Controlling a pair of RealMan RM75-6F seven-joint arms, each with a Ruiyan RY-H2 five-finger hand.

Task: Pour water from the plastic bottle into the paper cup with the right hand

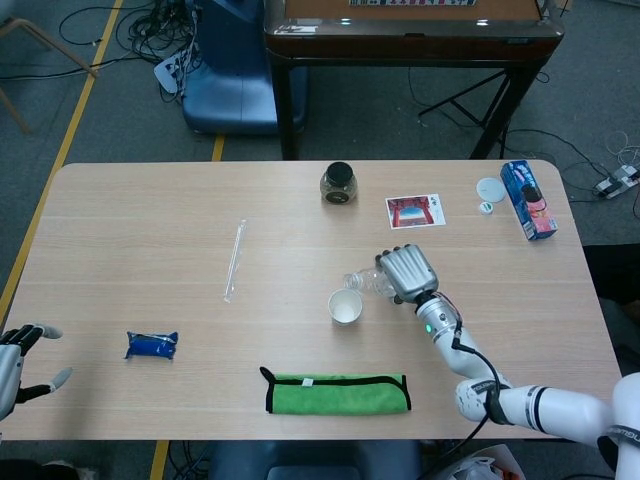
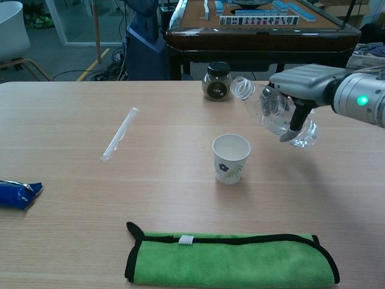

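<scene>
One plastic bottle (image 2: 274, 114) hangs clear of the surface (image 2: 72, 235), uncapped and tilted so that its open mouth points left and slightly up, above and a little to the right of the one paper cup (image 2: 231, 158). The right hand (image 2: 302, 90) is clamped around the bottle's body from above; in the head view the right hand (image 1: 407, 271) covers most of the bottle (image 1: 362, 281), with only the neck showing toward the cup (image 1: 345, 306). A little water sits in the lower end of the bottle. The cup stands upright near the middle of the surface, a small flower print on its side.

The left hand (image 1: 22, 362) shows only at the far left edge of the head view, above the near corner of the surface, its fingers spread and nothing in them.

Counted on the surface besides: one green cloth (image 2: 231, 260) with black edging, folded along the near edge; one blue packet (image 2: 18, 194) at the near left; one clear plastic sleeve (image 2: 120, 133) lying diagonally left of the cup; one dark-lidded glass jar (image 2: 217, 80) at the far side; one postcard (image 1: 414, 211); one blue carton (image 1: 527, 199) at the far right corner; one white round lid (image 1: 489, 188) beside it.

The surface is pale wood-grain with rounded corners. Beyond it stand a dark wooden table (image 1: 400, 40), a blue chair base (image 1: 230, 90), cables on grey floor and yellow floor tape (image 1: 75, 120).
</scene>
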